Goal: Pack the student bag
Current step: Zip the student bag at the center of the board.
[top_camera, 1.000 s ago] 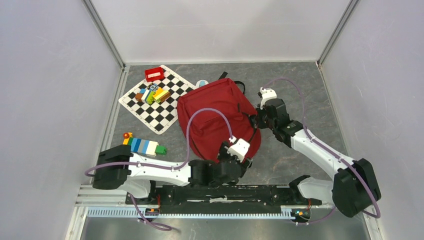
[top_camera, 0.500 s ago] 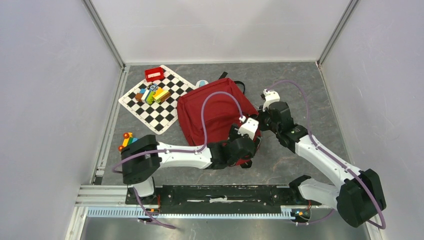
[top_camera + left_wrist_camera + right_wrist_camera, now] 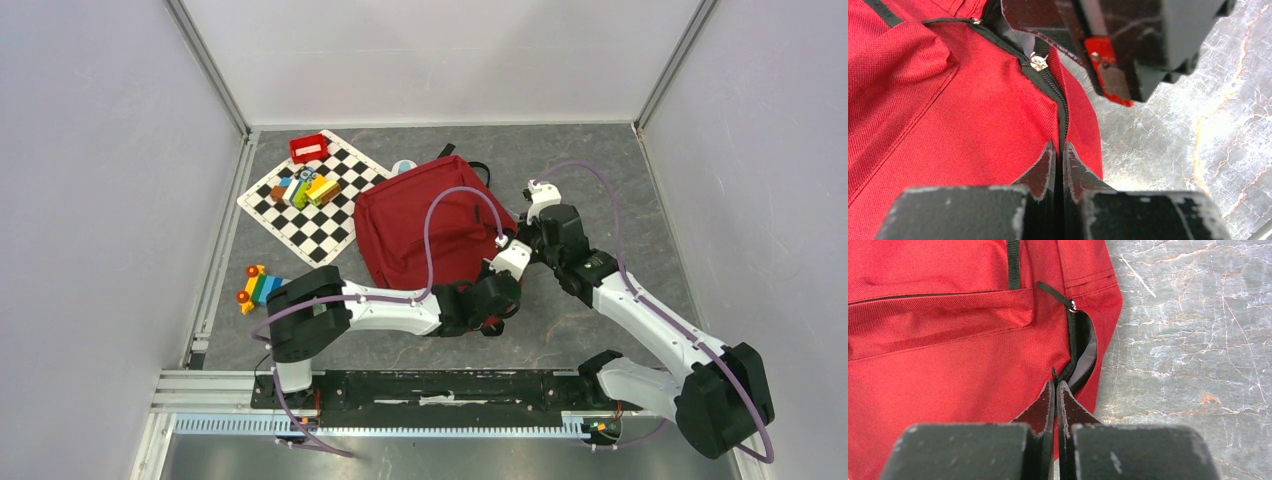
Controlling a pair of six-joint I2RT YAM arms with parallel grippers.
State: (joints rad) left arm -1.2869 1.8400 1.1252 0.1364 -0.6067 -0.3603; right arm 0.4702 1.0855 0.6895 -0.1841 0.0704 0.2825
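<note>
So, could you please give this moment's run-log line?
bag: dark-red fabric backpack, zipper partly open | left gripper: pinching zipper edge | right gripper: holding zipper pull tab

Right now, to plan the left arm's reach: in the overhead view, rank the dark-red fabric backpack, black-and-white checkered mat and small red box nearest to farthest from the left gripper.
1. Dark-red fabric backpack: the left gripper pinches its zip edge.
2. Black-and-white checkered mat: left of the backpack.
3. Small red box: at the mat's far edge.

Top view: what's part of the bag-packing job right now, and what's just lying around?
In the job: student bag, left gripper, right gripper, the left pinched on its zipper edge, the right on its pull tab.
Lying about: checkered board, red box, coloured blocks, block toy.
</note>
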